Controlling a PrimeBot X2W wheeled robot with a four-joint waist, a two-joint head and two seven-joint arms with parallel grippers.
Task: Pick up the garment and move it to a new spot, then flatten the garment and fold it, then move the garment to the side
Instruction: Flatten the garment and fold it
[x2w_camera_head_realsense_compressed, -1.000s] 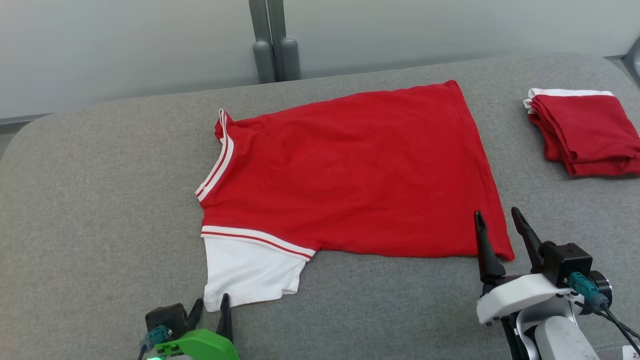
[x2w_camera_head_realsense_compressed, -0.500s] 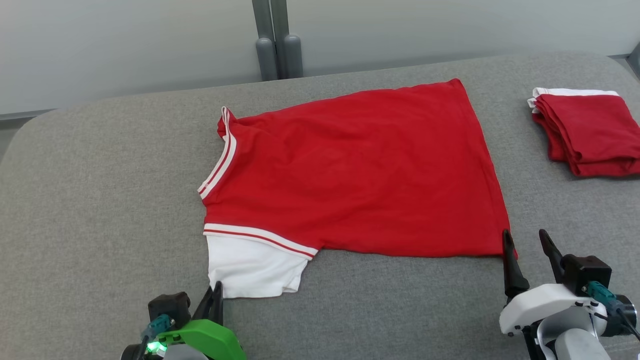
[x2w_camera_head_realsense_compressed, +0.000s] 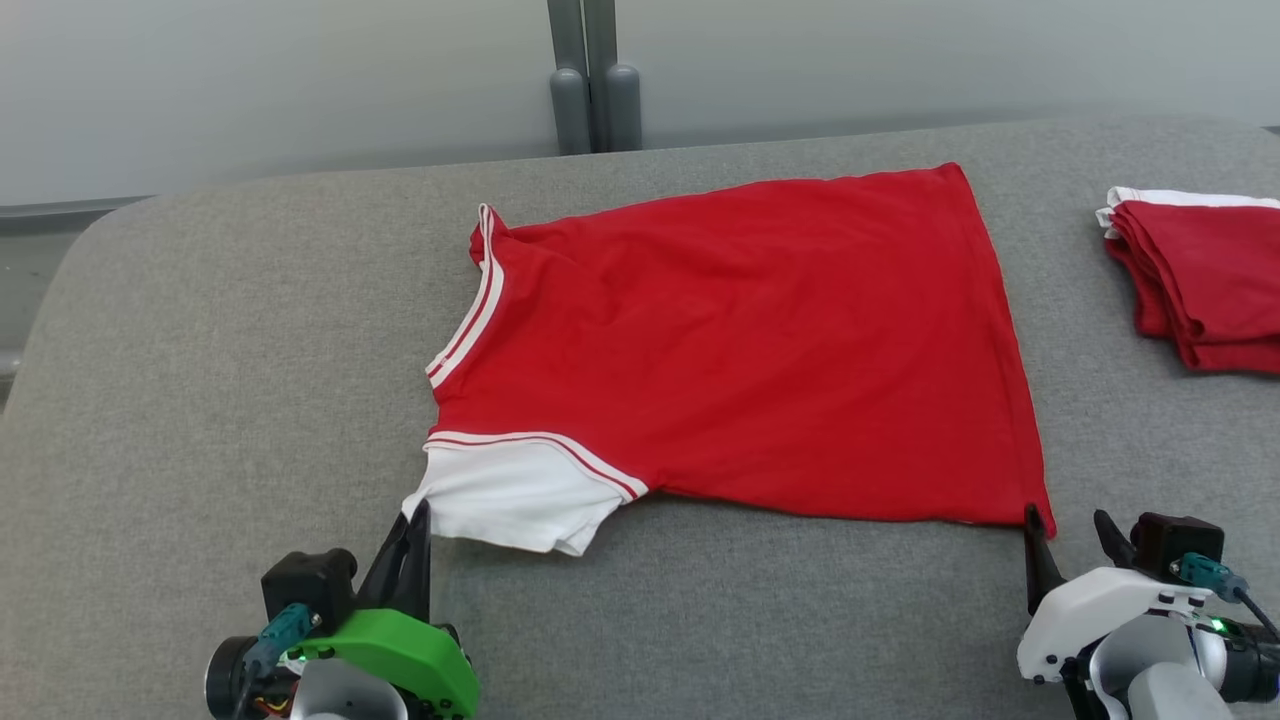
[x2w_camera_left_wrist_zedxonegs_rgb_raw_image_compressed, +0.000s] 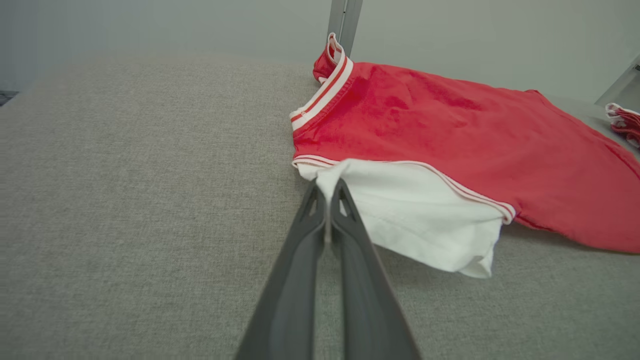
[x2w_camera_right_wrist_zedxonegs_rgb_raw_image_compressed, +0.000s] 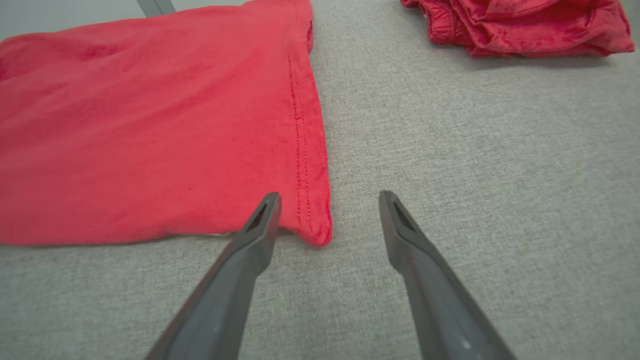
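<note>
Sleeve (x2w_camera_head_realsense_compressed: 510, 490): white corner now nipped and raised a little; a second ago it lay free.
Garment (x2w_camera_head_realsense_compressed: 740, 340): spread flat mid grey pad (x2w_camera_head_realsense_compressed: 200, 400).
Left gripper (x2w_camera_left_wrist_zedxonegs_rgb_raw_image_compressed: 327, 184): pressed together on the sleeve corner.
Right gripper (x2w_camera_right_wrist_zedxonegs_rgb_raw_image_compressed: 328, 196): spread, straddling the hem corner (x2w_camera_right_wrist_zedxonegs_rgb_raw_image_compressed: 320, 235); best closed there, then both lifted evenly.
Folded pile (x2w_camera_head_realsense_compressed: 1200, 280): well apart, rightward.
</note>
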